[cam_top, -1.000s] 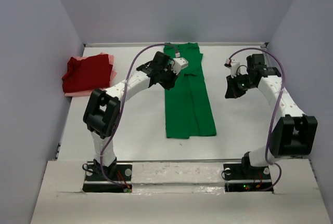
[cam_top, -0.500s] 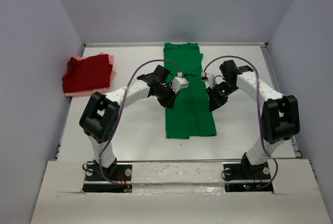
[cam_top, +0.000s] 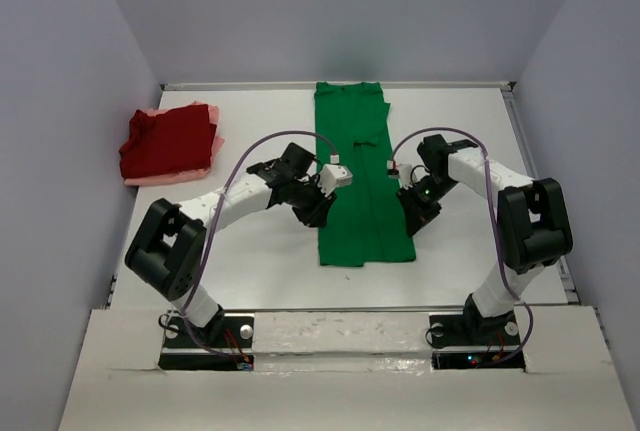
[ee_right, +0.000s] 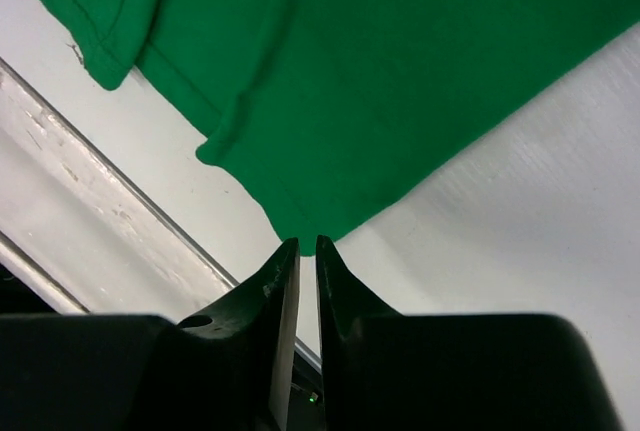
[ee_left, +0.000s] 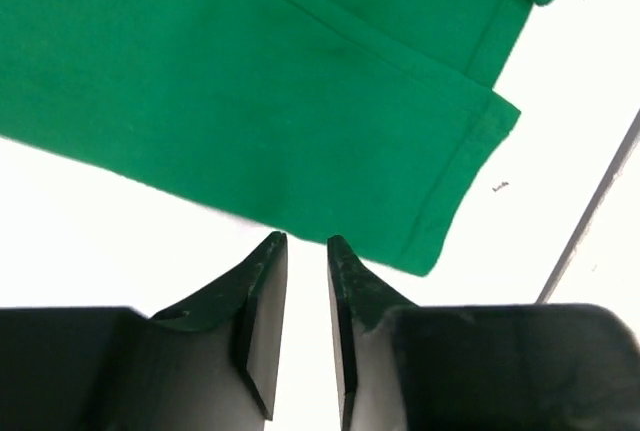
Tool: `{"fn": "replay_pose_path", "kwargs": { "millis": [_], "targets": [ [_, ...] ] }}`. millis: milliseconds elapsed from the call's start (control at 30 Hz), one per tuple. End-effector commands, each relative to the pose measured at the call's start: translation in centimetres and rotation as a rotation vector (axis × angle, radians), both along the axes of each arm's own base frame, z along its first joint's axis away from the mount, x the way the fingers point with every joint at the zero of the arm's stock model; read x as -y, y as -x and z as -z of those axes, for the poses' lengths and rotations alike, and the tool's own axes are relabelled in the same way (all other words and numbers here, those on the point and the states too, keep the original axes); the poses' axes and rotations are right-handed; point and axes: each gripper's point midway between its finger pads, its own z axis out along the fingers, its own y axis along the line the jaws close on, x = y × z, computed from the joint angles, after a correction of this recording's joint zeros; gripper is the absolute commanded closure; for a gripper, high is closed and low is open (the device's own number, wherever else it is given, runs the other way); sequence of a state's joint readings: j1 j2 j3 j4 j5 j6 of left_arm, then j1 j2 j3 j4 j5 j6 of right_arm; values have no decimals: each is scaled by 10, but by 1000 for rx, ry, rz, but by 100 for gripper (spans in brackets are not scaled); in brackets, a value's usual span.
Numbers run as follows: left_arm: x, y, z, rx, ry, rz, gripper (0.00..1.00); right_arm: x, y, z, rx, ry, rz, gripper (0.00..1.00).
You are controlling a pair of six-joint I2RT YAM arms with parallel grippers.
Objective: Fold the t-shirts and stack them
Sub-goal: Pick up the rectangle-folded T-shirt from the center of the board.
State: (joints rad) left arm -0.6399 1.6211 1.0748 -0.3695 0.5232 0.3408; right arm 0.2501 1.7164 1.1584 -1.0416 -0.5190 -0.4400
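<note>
The bright green t-shirt (cam_top: 360, 181) lies flat in the middle of the table as a long narrow strip, its sides folded in. My left gripper (cam_top: 318, 216) hovers at its near left edge and my right gripper (cam_top: 412, 219) at its near right edge. In the left wrist view the gripper (ee_left: 305, 243) is open a little, empty, its tips just short of the green hem (ee_left: 250, 81). In the right wrist view the gripper (ee_right: 306, 243) shows a narrow gap, its tips at a corner of the green cloth (ee_right: 400, 71). The dark red t-shirt (cam_top: 168, 139) lies folded on the pale pink one (cam_top: 142, 181) at the far left.
Grey walls (cam_top: 60, 101) close in the white table (cam_top: 250, 251) on the left, back and right. A metal rail (ee_right: 90, 201) runs along the table's near edge, close in front of the shirt's near end.
Both arms have come down the strip toward its near end. Both grippers, shut before, now have their jaws slightly parted.
</note>
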Motion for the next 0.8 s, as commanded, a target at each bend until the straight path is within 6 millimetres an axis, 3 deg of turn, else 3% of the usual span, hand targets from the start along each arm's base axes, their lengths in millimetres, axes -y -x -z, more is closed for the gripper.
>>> {"fn": "replay_pose_path", "kwargs": {
  "millis": [0,167,400,600,767],
  "targets": [
    [2,6,-22,41,78,-27,66,6,2,-4,1,60,34,81],
    [0,17,-29,50,157,-74,54,14,3,-3,-4,111,65,74],
    [6,31,-36,-76,290,-151,55,25,0,-1,30,181,99,67],
    [4,52,-24,-215,328,-227,56,29,2,4,13,213,107,68],
    [0,57,-13,-236,321,-254,57,29,1,-1,34,207,109,68]
  ]
}}
